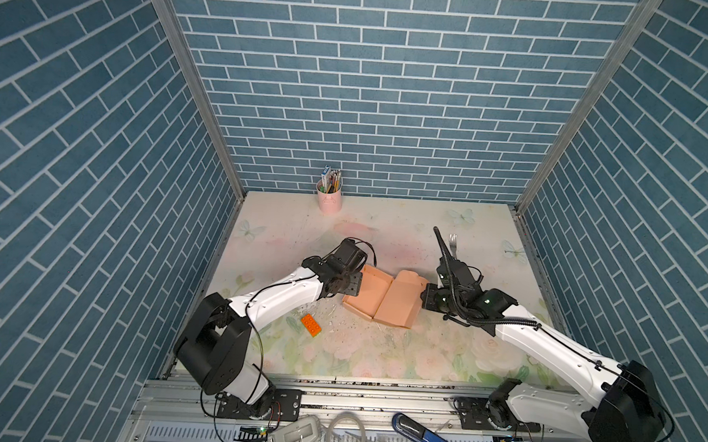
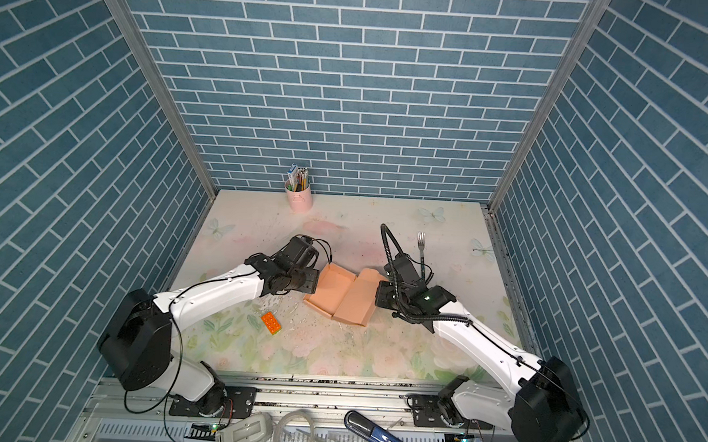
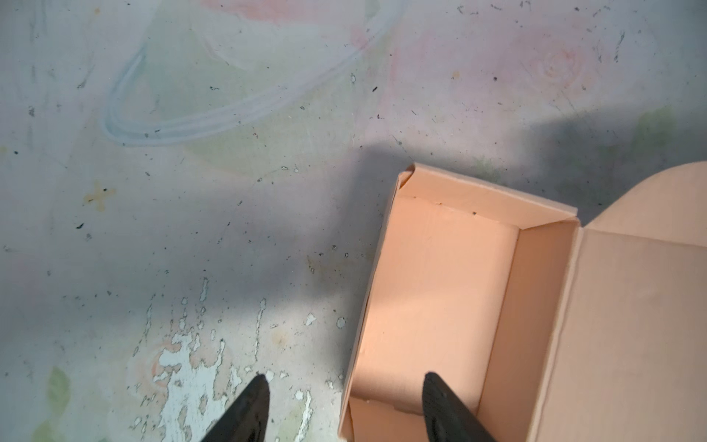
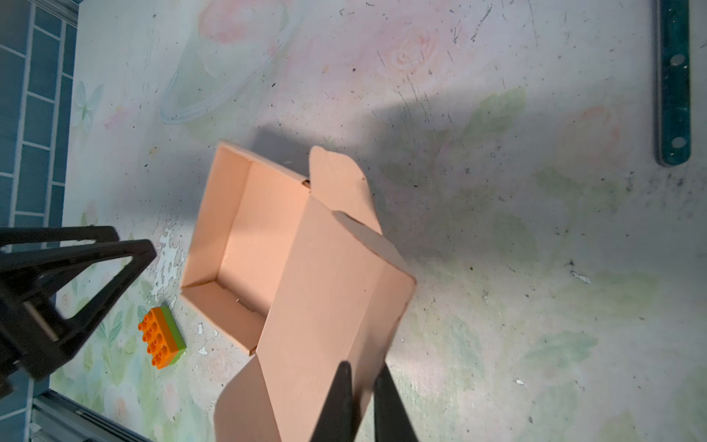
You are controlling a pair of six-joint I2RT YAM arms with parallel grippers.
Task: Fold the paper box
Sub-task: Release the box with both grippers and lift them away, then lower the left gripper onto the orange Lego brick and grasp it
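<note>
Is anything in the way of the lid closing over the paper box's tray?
Yes: one finger of the open left gripper reaches over the paper box tray's open side. The tray itself looks empty.

Two robot arms work here: one left arm point(image 1: 281, 297), one right arm point(image 1: 545, 344). Each ends in a single hand, so that's two, the left hand point(image 3: 346, 377) and the right hand point(image 4: 363, 367).

On the one counter point(image 1: 378, 356) I count one paper box point(image 1: 381, 298), one toy brick point(image 1: 311, 325) with eight studs on top, one fork point(image 1: 452, 241) and one pink cup point(image 1: 329, 198). The pens bunched inside it are too small to count.

Below the front rail lie three loose things: one grey casing point(image 1: 293, 435), one clear plastic ring point(image 1: 345, 435) and one blue-and-black tool point(image 1: 424, 437).

Three brick-patterned walls point(image 1: 372, 85) close it in.
</note>
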